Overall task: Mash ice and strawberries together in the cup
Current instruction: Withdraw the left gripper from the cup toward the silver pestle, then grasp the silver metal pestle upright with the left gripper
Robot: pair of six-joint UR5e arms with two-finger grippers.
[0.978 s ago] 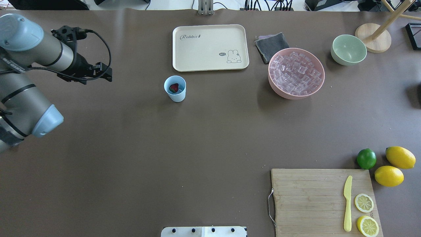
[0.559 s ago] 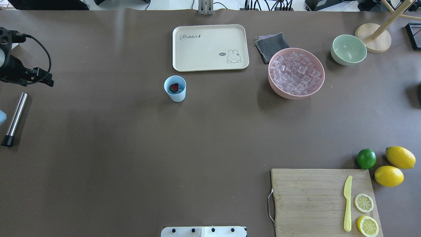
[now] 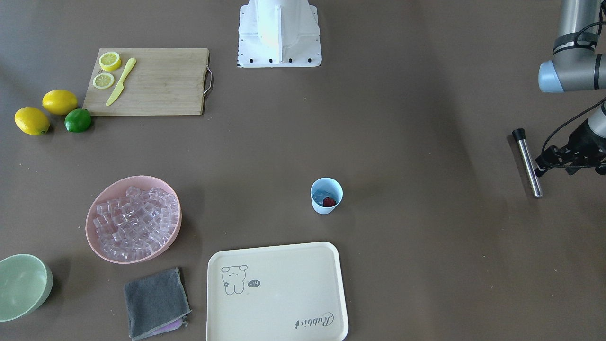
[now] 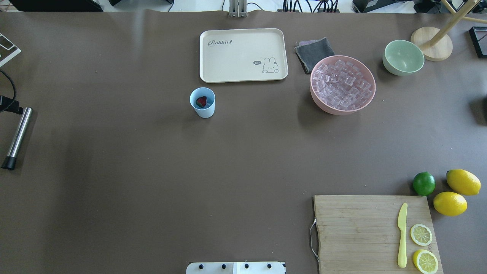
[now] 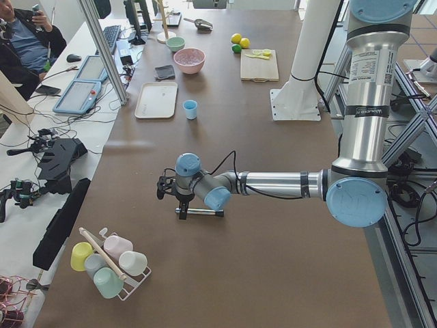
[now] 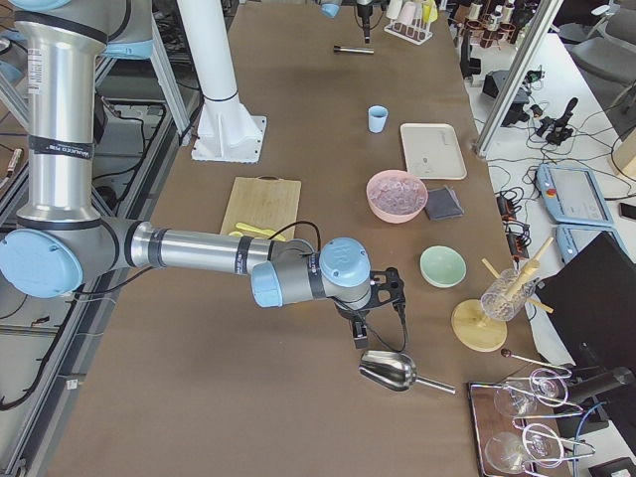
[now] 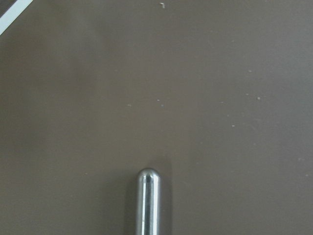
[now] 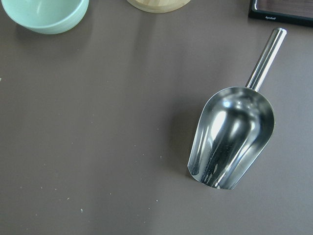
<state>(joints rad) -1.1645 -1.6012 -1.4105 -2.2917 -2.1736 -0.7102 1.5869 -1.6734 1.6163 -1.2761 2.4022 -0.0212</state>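
Observation:
The light-blue cup [image 4: 205, 109] stands upright mid-table, in front of the cream tray. A red strawberry [image 4: 201, 101] and some clear ice [image 3: 320, 194] lie inside it. More ice cubes [image 4: 342, 84] fill the pink bowl [image 4: 317, 99]. A steel muddler with a black end [image 4: 17, 137] lies flat at the table's left end. My left gripper [image 5: 181, 203] hangs just above the muddler's rounded steel tip [image 7: 148, 196]; I cannot tell the state of its fingers. My right gripper [image 6: 360, 331] hovers beside a steel scoop [image 8: 232, 139] at the right end; I cannot tell its state.
A pale-green bowl [image 4: 403, 57], a grey cloth [image 4: 314, 53] and a wooden stand [image 4: 432, 43] sit at the back right. A cutting board [image 4: 357, 232] carries a yellow knife and lemon slices, with a lime [image 4: 424, 183] and two lemons beside it. A cup rack [image 5: 109, 263] stands past the muddler.
My left arm has swung left and almost out of the overhead view, uncovering the muddler on the table. The cup and its contents have not moved.

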